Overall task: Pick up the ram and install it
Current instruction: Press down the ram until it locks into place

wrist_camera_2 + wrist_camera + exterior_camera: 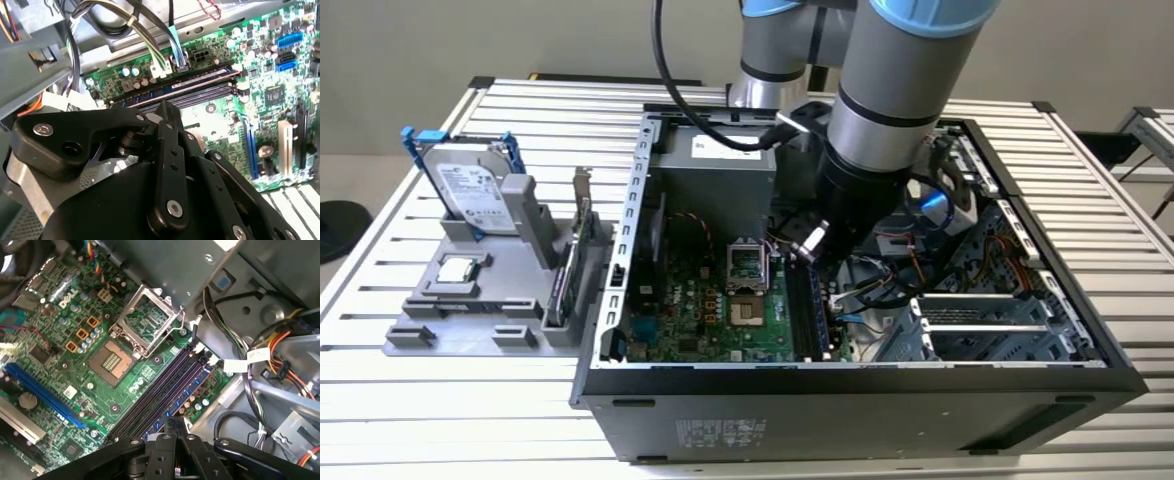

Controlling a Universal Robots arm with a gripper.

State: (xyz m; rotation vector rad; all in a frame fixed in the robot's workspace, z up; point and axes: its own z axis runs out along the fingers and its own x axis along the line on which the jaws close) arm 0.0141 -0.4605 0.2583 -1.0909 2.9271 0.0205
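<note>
The ram (172, 87) was seen seated in the motherboard (75, 365) slot; the pincer was closed.

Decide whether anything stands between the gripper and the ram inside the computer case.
Nothing visible does. In the second wrist view the ram lies along the memory slots, apparently seated, with the gripper directly beside it. The cables plug in on the ram's far side, not in between.
</note>
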